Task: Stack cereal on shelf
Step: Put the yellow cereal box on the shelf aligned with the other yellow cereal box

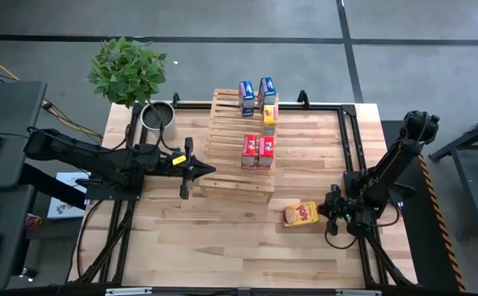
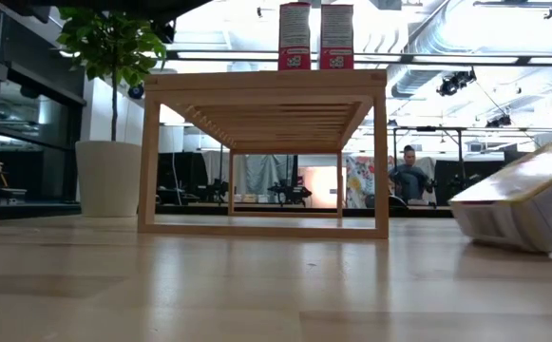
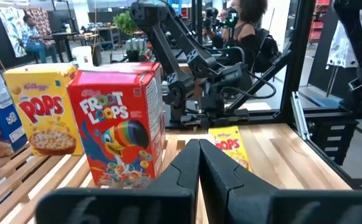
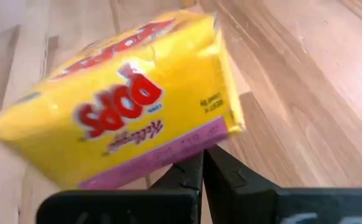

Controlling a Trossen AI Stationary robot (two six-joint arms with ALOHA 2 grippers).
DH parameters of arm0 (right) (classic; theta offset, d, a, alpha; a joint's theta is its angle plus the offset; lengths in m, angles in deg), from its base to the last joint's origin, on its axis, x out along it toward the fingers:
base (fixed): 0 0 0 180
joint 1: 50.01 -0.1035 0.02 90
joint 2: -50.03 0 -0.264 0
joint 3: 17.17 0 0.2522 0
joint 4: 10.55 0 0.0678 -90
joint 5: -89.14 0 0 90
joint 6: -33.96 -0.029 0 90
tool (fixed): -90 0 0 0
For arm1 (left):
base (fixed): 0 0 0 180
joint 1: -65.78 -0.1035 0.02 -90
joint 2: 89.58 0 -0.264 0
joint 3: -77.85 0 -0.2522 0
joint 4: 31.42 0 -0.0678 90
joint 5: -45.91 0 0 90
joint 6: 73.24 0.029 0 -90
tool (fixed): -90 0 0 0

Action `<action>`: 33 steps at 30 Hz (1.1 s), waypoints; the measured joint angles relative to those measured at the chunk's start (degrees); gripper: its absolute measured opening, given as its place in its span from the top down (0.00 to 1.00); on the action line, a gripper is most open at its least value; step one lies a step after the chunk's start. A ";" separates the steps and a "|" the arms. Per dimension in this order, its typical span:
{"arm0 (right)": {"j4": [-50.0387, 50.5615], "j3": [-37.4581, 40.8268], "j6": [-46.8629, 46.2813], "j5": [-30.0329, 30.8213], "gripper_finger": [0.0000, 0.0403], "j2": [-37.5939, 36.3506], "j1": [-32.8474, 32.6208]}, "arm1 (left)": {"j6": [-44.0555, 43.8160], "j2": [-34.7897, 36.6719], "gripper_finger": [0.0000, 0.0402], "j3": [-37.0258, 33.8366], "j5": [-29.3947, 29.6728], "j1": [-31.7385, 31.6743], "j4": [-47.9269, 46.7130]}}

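progress: five cereal boxes are seen on the shelf (image 1: pixel 237 152) — two blue boxes (image 1: pixel 256 94) at the far step, one yellow box on shelf (image 1: pixel 269 113) just in front of them, two red boxes (image 1: pixel 257 151) on the near step.
remaining: one yellow box on table (image 1: pixel 301 214) is left tilted on the planks, one end raised, off the shelf; judged as the last item, so the task is mostly done.
right gripper (image 1: pixel 335 215): fingers are pressed together, nothing pinched; the loose yellow box lies just ahead of the tips, contact cannot be told. In the right wrist view it fills the left and middle of the frame, printed face up (image 4: pixel 134 106).
left gripper (image 1: pixel 199 171): fingers are closed on nothing; tips are parked just beside the shelf's near corner, red boxes a little beyond and to one side (image 3: pixel 121 127).
next step (judgement): jaws must be opened before the tilted box can be gripped; a lift from this tilt may need an edge approach.
surface: pale plank tabletop (image 1: pixel 222 238), with a potted plant (image 1: pixel 127 70) behind the left arm.
room: open lab, bright ceiling lights, seated person (image 2: pixel 409 175) far off behind the table, dark floor around.
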 joint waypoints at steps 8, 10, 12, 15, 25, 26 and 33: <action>-6.40 -0.09 5.49 4.38 1.00 -0.04 0.00 | 0.00 0.49 1.00 0.00 0.00 0.01 0.36; -8.06 -0.10 6.67 5.87 1.00 -0.04 0.00 | 0.00 0.42 1.00 0.00 0.00 0.01 0.04; -9.73 -0.11 7.79 7.30 1.00 -0.06 0.02 | 0.00 0.44 1.00 0.01 0.00 0.01 0.11; -12.30 -0.11 10.04 9.97 1.00 -0.06 0.02 | 0.00 0.44 1.00 0.02 0.00 -0.01 0.12; -18.14 -0.15 15.49 10.36 1.00 -0.06 4.18 | 0.00 0.44 1.00 0.01 -0.02 0.00 0.29; -19.26 -0.15 16.94 9.83 1.00 -0.06 5.01 | 0.00 0.44 1.00 0.00 -0.02 -0.01 0.31; -26.81 -0.17 26.10 5.21 1.00 -0.06 9.64 | -0.03 0.44 1.00 0.02 -0.02 0.00 -0.91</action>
